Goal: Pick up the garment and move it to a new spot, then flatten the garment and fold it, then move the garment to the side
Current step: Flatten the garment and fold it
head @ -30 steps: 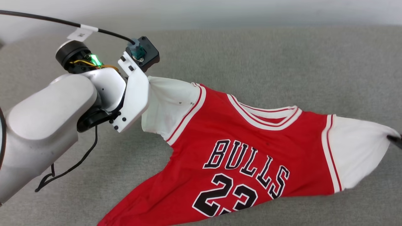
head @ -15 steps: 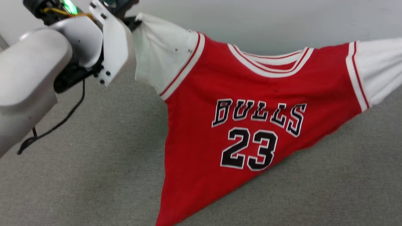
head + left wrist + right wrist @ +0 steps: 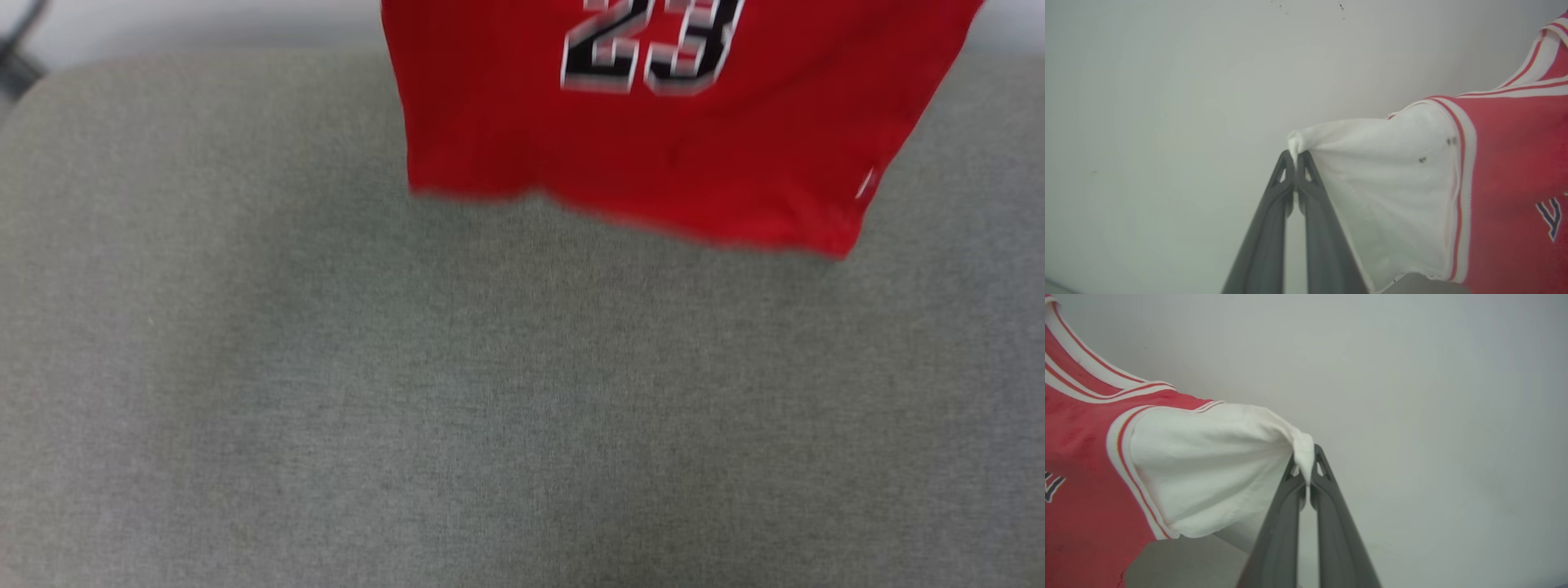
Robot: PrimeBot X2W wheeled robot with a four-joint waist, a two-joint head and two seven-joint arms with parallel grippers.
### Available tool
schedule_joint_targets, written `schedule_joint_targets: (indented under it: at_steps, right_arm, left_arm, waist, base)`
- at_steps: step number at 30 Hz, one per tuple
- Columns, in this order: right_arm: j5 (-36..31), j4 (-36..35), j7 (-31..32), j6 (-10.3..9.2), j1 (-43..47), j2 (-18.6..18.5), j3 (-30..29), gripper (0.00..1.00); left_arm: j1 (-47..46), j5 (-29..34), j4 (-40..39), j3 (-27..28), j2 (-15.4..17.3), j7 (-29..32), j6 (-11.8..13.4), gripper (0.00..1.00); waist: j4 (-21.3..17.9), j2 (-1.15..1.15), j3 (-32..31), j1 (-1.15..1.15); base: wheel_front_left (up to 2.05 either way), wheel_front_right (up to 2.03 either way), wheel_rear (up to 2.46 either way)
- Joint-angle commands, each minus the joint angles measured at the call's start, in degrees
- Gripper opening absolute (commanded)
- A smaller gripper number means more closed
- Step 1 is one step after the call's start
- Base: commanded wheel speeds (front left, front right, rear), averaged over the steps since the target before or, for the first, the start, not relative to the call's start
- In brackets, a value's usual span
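Garment (image 3: 653,147) hangs blurred, numerals (image 3: 649,49) apparently reading 23.

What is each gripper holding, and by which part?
The red jersey shirt with white sleeves: left gripper pinches one sleeve's tip, right gripper the other's.

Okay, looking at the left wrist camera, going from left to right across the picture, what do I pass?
Pale wall → left gripper, its dark fingers shut on the sleeve tip → white sleeve → red-white striped trim → red front of the garment, with a bit of lettering at the right edge.
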Motion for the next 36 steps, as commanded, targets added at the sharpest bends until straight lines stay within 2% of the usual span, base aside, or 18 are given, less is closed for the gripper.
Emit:
schedule_joint_targets:
  at_steps: [1,7,13,17,22,27,33,36]
  right_arm:
    - [-1.5,2.3,-1.7,-0.06,-4.6,1.6,0.5,0.00]
    - [-5.3,10.1,-5.7,-0.06,-15.8,5.3,3.3,0.00]
    - [-6.9,17.9,-10.5,-0.06,-24.0,8.4,6.8,0.00]
    - [-5.7,21.5,-13.2,-0.06,-25.6,9.6,10.2,0.00]
    - [-3.1,24.7,-16.7,-0.06,-22.9,10.0,15.2,0.00]
    - [-0.2,26.3,-20.9,-0.06,-16.7,9.9,20.2,0.00]
    - [4.2,24.5,-25.2,-0.06,-5.5,9.7,24.2,0.00]
    - [6.0,22.7,-26.8,-0.06,1.2,9.7,25.6,0.00]
  left_arm:
    - [-2.6,0.5,1.6,1.1,-0.2,-1.6,0.9,0.00]
    - [-8.1,1.5,5.7,3.4,-0.5,-5.3,1.7,0.00]
    - [-10.9,1.0,10.1,4.3,-1.6,-8.1,0.7,0.00]
    - [-10.4,1.1,12.6,4.0,-2.8,-10.0,-0.2,0.00]
    - [-7.1,0.4,15.3,3.1,-3.9,-12.5,-1.3,0.00]
    - [0.4,-1.3,16.3,1.8,-4.8,-16.1,-2.4,0.00]
    - [12.9,-4.1,14.1,0.4,-3.4,-19.2,-2.8,0.00]
    - [20.4,-6.6,11.4,0.6,-2.4,-20.4,-2.1,0.00]
  waist:
    - [0.4,0.00,4.3,0.00]
    - [0.7,0.00,8.2,0.00]
    - [1.2,0.00,11.5,0.00]
    - [1.6,0.00,13.2,0.00]
    - [1.8,0.00,13.6,0.00]
    - [1.7,0.00,11.2,0.00]
    - [0.9,0.00,6.7,0.00]
    - [0.6,0.00,4.5,0.00]
  base:
    - [0.00,0.00,0.00]
    - [0.00,0.00,0.00]
    - [0.00,0.00,0.00]
    - [0.00,0.00,0.00]
    - [0.00,0.00,0.00]
    - [0.00,0.00,0.00]
    - [0.00,0.00,0.00]
    - [0.00,0.00,0.00]
